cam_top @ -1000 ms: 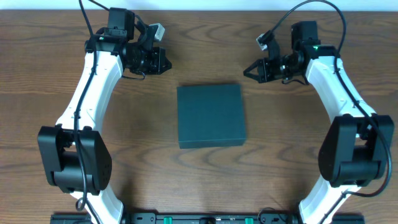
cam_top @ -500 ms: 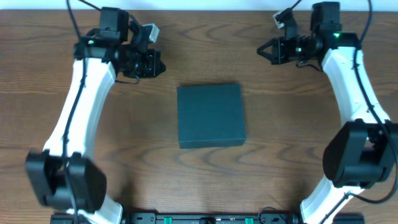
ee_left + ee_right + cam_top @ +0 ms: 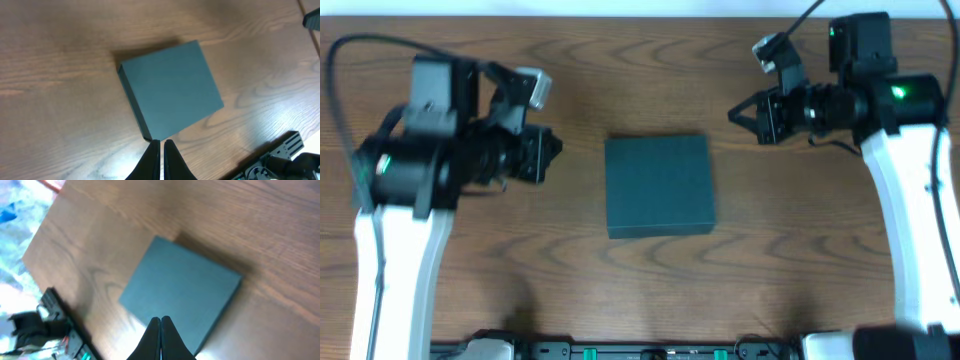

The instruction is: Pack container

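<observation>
**Container** (image 3: 658, 186): dark teal-green flat box with a plain top face and the lid down and flush.
- Location: the middle of the wooden tabletop (image 3: 650, 290). It lies flat between the two hands and touches neither.
- Outline: close to square. From overhead the left-to-right sides look slightly longer, so the long axis runs across the tabletop.
- Alignment: the edges are nearly parallel to the tabletop's edges, with a faint skew.
- Hinge: which side carries it cannot be told.

**Left hand** (image 3: 556, 152): above the tabletop on the container's left, well apart from it, with the tips aimed toward it.
- In the left wrist view its fingers (image 3: 149, 162) stand almost together, with only a thin slit between them.
- They hold nothing. The container's near corner lies just past the tips.

**Right hand** (image 3: 733, 112): off the container's far right corner, apart from it, with the tips aimed leftward.
- In the right wrist view its fingers (image 3: 150, 342) are pressed together and empty.
- The container lies beyond the tips, corner-on.
</observation>
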